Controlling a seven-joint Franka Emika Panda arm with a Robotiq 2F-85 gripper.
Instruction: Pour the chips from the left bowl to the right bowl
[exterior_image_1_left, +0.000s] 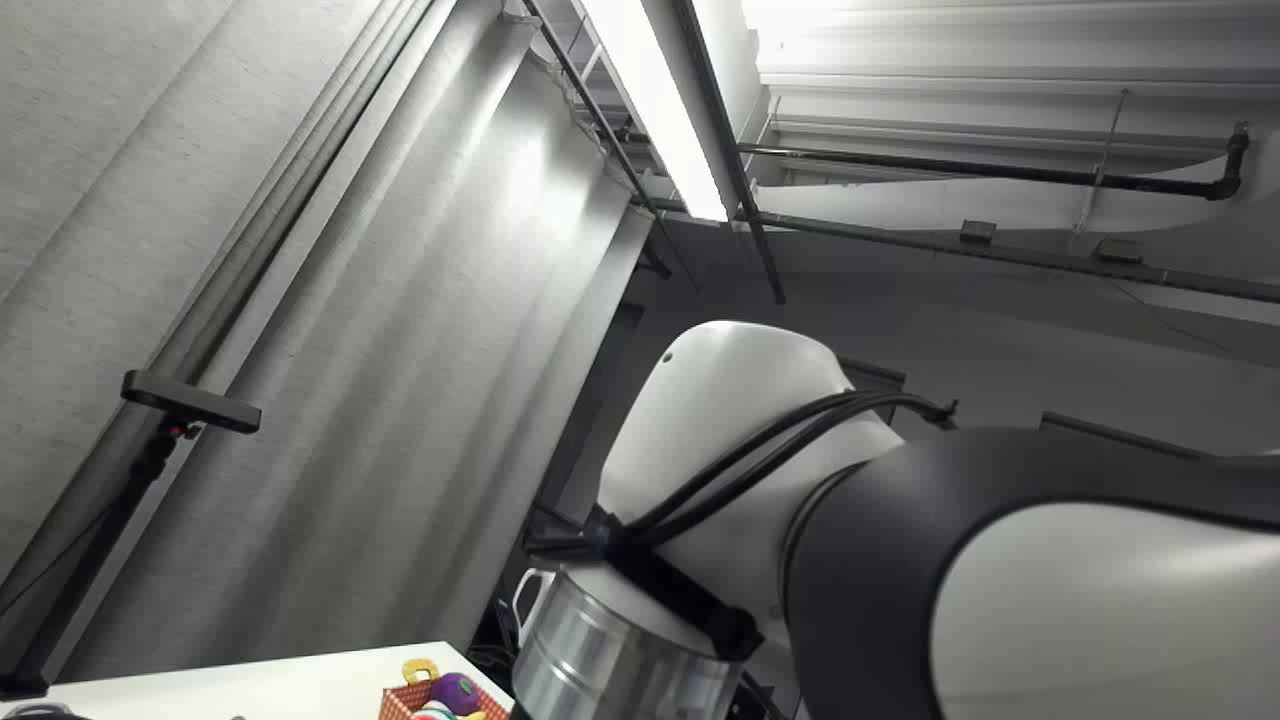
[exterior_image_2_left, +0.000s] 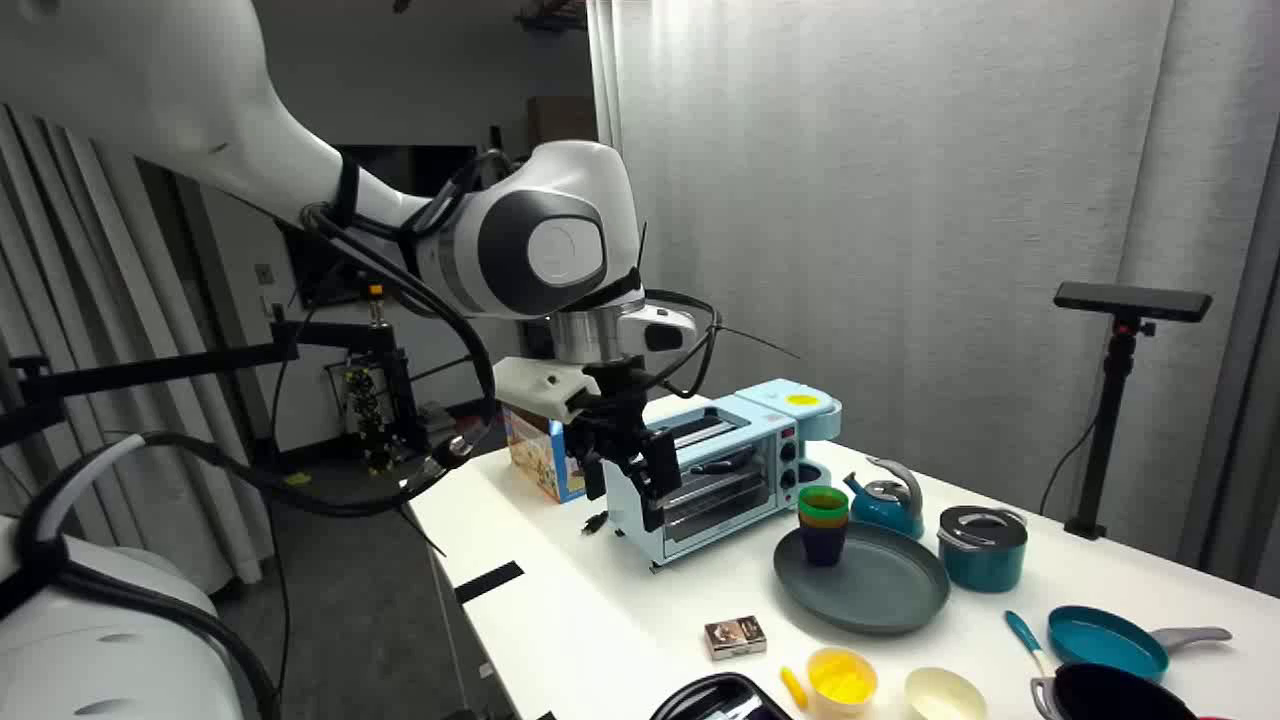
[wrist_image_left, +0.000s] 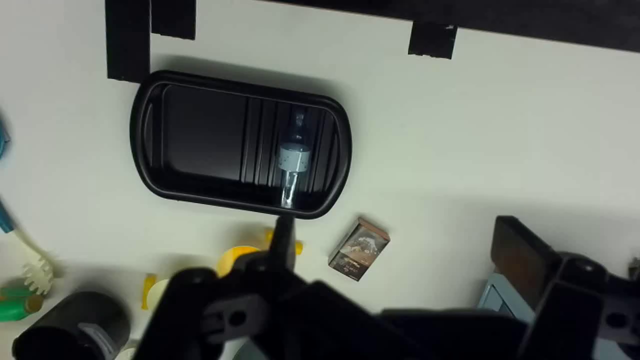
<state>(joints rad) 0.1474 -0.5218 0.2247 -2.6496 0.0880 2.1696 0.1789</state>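
Note:
A small bowl (exterior_image_2_left: 838, 708) with yellow pieces (exterior_image_2_left: 842, 680) in it stands at the table's near edge in an exterior view. A pale, empty-looking bowl (exterior_image_2_left: 943, 694) stands to its right. In the wrist view the yellow-filled bowl (wrist_image_left: 231, 259) is partly hidden behind a finger, and only an edge of the pale bowl (wrist_image_left: 157, 292) shows. My gripper (exterior_image_2_left: 624, 500) hangs above the table before the toaster oven, apart from both bowls. In the wrist view the gripper (wrist_image_left: 395, 222) is open wide, with nothing between its fingers.
A black tray (wrist_image_left: 205, 135) and a small box (wrist_image_left: 359, 249) lie near the bowls. A light-blue toaster oven (exterior_image_2_left: 720, 480) stands beside the gripper. A grey plate (exterior_image_2_left: 900, 590) bears stacked cups (exterior_image_2_left: 823, 535). A kettle (exterior_image_2_left: 888, 505), pot (exterior_image_2_left: 985, 560) and pans (exterior_image_2_left: 1108, 640) stand beyond.

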